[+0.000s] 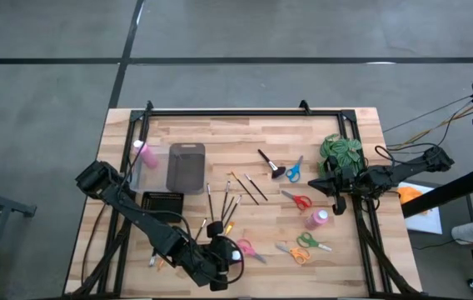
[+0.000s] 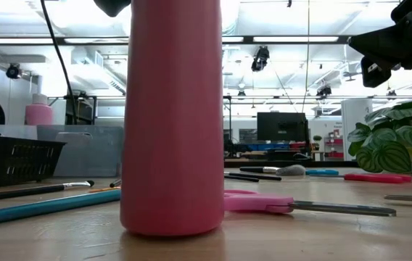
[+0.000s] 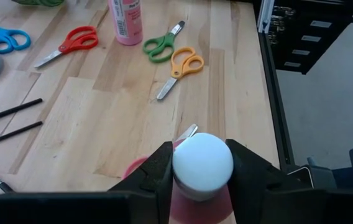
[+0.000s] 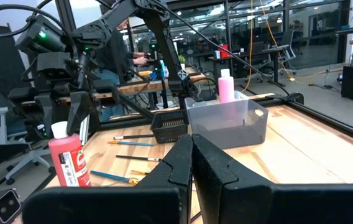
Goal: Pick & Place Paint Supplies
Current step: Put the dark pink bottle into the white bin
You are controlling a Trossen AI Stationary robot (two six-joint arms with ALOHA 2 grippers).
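Observation:
A pink bottle (image 2: 171, 116) with a white cap stands upright on the table near its front edge, and my left gripper (image 1: 225, 265) is shut on it. A second pink bottle (image 1: 320, 218) stands at the right, just nearer than my right gripper (image 1: 335, 200). That gripper is shut and empty beside the green plant (image 1: 341, 154). A third pink bottle (image 1: 145, 154) is at the clear bin (image 4: 226, 124) on the far left. Several thin brushes (image 1: 235, 196) lie mid-table. A stubby black brush (image 1: 268, 162) lies farther back. My left gripper holds the bottle at its white cap (image 3: 202, 163), pinched between the two fingers (image 3: 161, 167), one on each side. The fingers come from above, at a slant. The bottle stands upright with its base (image 2: 171, 228) on the table.
Scissors lie about: pink (image 1: 249, 248) beside the held bottle, green (image 1: 310, 242) and orange (image 1: 299, 254) to its right, red (image 1: 299, 200), and blue (image 1: 293, 169). A black basket (image 1: 161, 200) and a grey bin (image 1: 185, 167) stand at the left.

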